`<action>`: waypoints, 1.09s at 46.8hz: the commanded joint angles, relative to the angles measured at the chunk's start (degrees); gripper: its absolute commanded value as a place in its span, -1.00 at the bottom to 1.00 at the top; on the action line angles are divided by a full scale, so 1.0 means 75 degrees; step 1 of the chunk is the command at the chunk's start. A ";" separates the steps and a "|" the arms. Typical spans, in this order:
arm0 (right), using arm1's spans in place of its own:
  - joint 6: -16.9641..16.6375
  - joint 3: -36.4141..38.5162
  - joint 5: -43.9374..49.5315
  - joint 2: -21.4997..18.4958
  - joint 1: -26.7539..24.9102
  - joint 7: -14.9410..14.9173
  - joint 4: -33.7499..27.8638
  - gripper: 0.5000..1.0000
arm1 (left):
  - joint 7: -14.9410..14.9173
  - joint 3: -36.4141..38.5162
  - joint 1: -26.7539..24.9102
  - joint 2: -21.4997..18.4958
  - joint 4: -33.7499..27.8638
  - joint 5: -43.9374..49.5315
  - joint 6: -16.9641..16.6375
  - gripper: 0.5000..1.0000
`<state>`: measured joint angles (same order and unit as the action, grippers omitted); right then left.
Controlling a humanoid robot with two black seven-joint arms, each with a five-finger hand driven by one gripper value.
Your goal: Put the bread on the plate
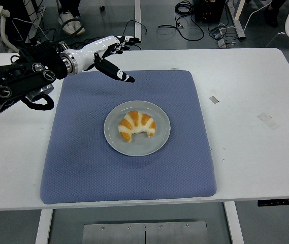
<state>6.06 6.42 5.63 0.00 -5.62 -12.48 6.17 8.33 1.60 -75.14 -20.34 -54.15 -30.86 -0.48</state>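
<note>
A golden croissant-shaped bread (136,125) lies on the grey round plate (158,143), which sits in the middle of a blue mat (83,152). My left hand (115,53) hovers over the mat's far left corner, well away from the plate, with its white-and-black fingers spread and nothing in them. The thumb (118,74) points down toward the mat. The right arm is out of view.
The white table (251,101) extends to the right of the mat with small tape marks (213,99) on it. Cables and chair legs lie on the floor beyond the table's far edge. A person's shoes (69,21) show at the top.
</note>
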 commanded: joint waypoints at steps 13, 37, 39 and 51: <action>0.0000 0.0000 -0.0001 0.0000 0.0000 0.0000 -0.0002 1.00 | 0.0271 -0.1067 0.0667 0.0063 0.0927 0.0575 0.0169 0.92; 0.0000 0.0000 -0.0001 0.0000 0.0000 0.0000 -0.0002 1.00 | 0.0248 -0.2473 0.1312 0.0039 0.2919 0.1875 0.3051 0.92; 0.0000 0.0000 -0.0001 0.0000 0.0000 0.0000 -0.0002 1.00 | 0.0248 -0.2614 0.1370 0.0075 0.3165 0.2063 0.3180 0.92; 0.0000 0.0012 -0.0001 0.0000 0.0000 0.0000 0.0010 1.00 | 0.0295 -0.3025 0.1780 0.0286 0.3388 0.2509 0.3204 0.92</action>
<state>6.06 6.42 5.62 0.00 -5.63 -12.48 6.18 10.46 -20.37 -62.88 -18.38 -28.84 -12.38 23.64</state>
